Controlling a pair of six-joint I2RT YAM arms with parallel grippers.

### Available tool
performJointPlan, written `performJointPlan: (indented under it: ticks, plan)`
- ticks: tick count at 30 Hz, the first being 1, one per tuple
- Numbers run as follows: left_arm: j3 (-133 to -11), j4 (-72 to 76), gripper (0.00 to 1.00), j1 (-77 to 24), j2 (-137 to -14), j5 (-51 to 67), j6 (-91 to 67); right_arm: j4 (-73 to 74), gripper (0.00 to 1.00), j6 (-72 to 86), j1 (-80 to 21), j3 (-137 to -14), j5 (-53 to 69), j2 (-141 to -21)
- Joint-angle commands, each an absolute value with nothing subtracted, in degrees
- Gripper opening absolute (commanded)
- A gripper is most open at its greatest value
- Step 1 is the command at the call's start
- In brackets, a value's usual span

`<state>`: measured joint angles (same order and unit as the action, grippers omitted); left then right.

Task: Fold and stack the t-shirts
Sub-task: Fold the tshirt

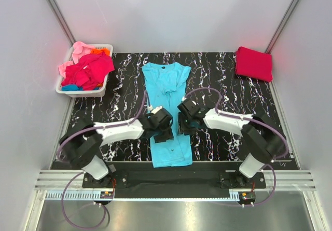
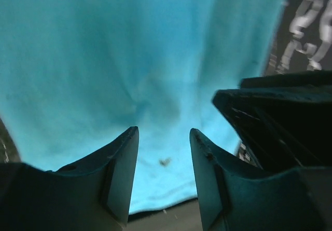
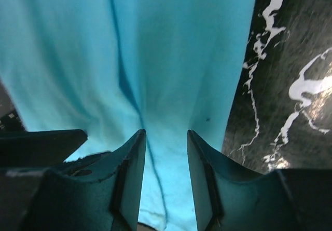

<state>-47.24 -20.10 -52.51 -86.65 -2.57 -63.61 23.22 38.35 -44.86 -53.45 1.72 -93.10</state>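
Observation:
A turquoise t-shirt [image 1: 167, 88] lies folded into a long narrow strip down the middle of the table, collar at the far end. My left gripper [image 1: 164, 133] and right gripper [image 1: 185, 126] sit side by side low over its middle, both partly open. In the left wrist view the left gripper [image 2: 163, 132] has turquoise cloth [image 2: 129, 59] between its fingers and the hem below. In the right wrist view the right gripper [image 3: 166, 133] straddles a crease in the cloth [image 3: 155, 49]. A crimson folded t-shirt [image 1: 254, 63] lies at the back right.
A white slotted basket [image 1: 67, 90] at the back left holds pink [image 1: 80, 49], magenta-red [image 1: 91, 70], orange and blue shirts. The black marbled table [image 1: 233, 91] shows on both sides of the strip. Grey walls enclose the table on three sides.

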Motion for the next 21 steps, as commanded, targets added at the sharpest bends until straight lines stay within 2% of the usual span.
performJointPlan:
  ticks: [1,14,21]
  plan:
    - [-51.4,-23.11,0.48,-52.82,-92.7,-8.61,-61.26,25.14,0.45,34.2,-45.26,-57.29,-2.9,-97.28]
    - [-57.12,-31.2,0.48,-52.12,-101.42,-13.89,-61.18,25.49,0.45,32.87,-45.26,-61.34,-3.6,-107.22]
    - [-62.92,-31.29,0.48,-44.67,-105.47,-13.19,-56.78,28.38,0.46,32.17,-45.09,-65.91,-6.5,-110.03]
